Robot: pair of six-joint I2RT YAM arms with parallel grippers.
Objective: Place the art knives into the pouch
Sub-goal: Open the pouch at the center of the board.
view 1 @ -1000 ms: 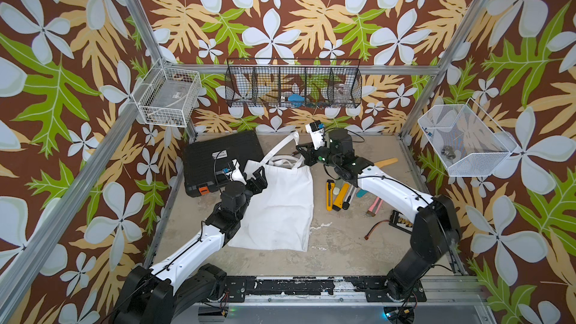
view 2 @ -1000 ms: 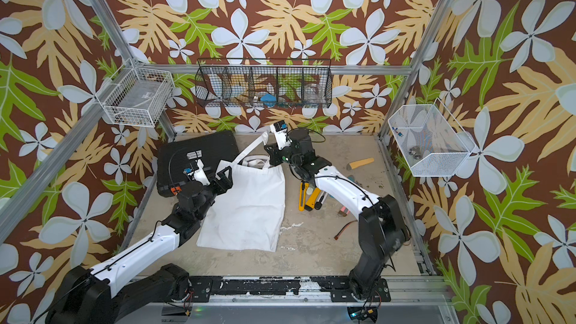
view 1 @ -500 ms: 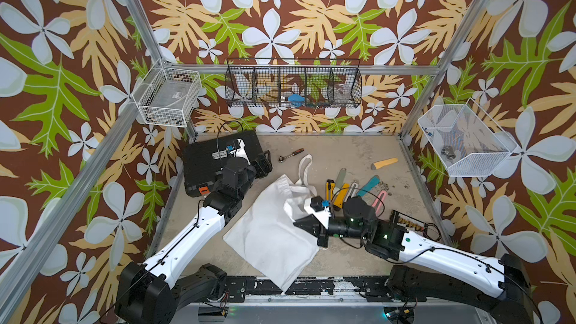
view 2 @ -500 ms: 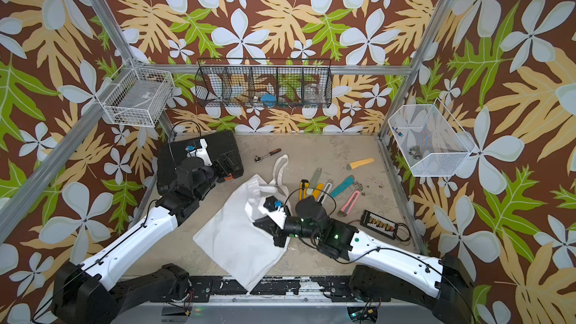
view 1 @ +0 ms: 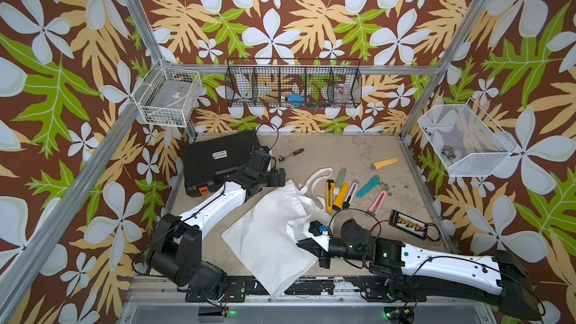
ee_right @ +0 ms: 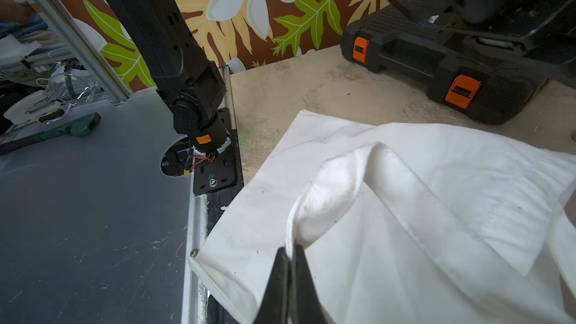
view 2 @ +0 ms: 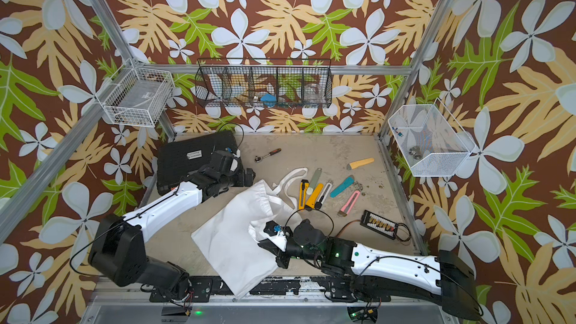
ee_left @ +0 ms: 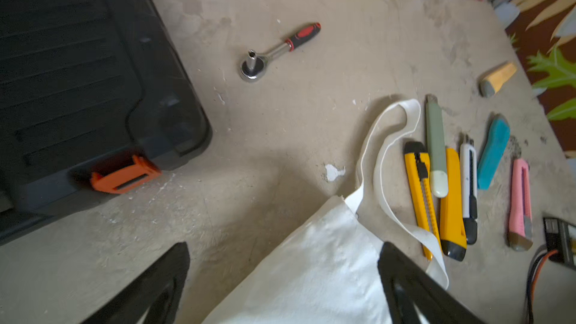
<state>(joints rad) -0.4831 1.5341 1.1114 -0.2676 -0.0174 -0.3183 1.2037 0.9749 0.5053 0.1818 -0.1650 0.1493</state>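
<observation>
The pouch (view 1: 271,238) lies mid-table toward the front, one corner hanging over the front rail (view 1: 327,285). Behind it on the left sits the tool case (view 1: 218,157), with the ratchet (view 1: 291,154) just to its right. A row of knives (view 1: 341,193) lies right of the pouch, whose strap (view 1: 314,179) overlaps the nearest one. A lone knife (view 1: 385,163) lies further back.

You have one pouch (view 1: 265,238), one black case (view 1: 218,151), one ratchet (view 1: 291,154), three wire baskets (view 1: 293,88), and what look like seven knives (view 1: 329,196).
</observation>
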